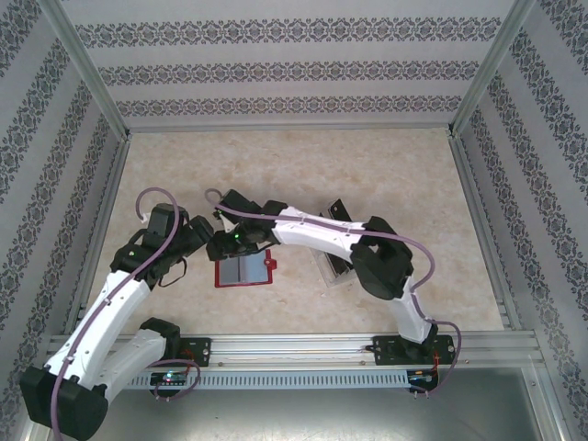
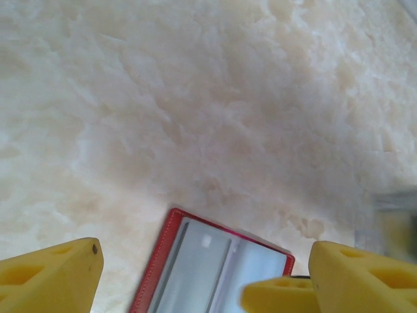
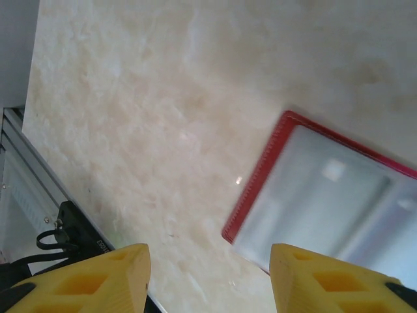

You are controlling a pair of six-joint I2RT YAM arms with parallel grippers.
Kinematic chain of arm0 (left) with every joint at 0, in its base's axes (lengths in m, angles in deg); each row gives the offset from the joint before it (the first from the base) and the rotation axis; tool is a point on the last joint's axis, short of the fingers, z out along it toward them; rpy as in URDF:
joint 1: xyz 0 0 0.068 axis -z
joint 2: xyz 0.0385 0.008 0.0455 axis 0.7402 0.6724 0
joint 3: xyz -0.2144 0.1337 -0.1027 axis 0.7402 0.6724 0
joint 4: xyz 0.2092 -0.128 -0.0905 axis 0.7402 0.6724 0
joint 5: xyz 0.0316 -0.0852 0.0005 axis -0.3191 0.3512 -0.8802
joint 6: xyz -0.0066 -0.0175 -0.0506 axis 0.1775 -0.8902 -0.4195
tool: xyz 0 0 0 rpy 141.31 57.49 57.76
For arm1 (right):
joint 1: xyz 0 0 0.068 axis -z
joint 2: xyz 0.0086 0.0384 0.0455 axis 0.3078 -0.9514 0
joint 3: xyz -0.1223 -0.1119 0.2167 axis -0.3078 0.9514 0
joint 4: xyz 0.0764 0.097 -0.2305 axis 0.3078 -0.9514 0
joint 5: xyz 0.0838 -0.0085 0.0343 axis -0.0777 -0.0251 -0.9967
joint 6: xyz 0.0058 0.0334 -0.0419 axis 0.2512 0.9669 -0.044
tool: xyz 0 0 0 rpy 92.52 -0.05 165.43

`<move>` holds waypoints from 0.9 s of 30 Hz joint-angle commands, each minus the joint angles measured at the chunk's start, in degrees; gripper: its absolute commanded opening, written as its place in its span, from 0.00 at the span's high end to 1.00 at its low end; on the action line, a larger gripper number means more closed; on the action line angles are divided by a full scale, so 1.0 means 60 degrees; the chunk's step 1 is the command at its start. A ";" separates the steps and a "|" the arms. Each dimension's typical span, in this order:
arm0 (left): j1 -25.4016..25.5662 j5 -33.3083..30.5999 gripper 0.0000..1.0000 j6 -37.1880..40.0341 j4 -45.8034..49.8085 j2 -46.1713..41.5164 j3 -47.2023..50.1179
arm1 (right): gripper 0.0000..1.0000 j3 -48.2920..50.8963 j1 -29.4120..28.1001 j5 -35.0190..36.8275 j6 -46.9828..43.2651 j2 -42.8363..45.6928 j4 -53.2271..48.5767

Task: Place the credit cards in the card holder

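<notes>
Marble table; overhead: clear tray right of open card holder.

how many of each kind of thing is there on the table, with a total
red card holder: 1
clear tray: 1
grippers: 2, the left gripper and the right gripper, both open
credit cards: too hidden to count
total: 4

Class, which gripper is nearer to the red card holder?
Right, narrowly. The right gripper hangs over the far edge of the card holder; the left gripper sits just off its far-left corner. Both are open.
</notes>
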 commanded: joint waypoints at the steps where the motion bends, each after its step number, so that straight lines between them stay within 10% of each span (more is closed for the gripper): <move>1: -0.0020 0.0244 0.17 0.0256 0.0323 0.0289 0.0356 | 0.47 0.0909 0.0433 0.0487 -0.0101 0.1066 0.0394; 12: 0.0068 0.0769 0.18 0.1179 -0.0589 0.2368 0.1057 | 0.48 0.4235 0.2211 0.2506 -0.0680 0.4032 -0.0376; 27: 0.0505 0.0773 0.18 0.1694 -0.1049 0.3918 0.0884 | 0.66 0.3562 0.3731 0.4024 -0.3150 0.4193 -0.3040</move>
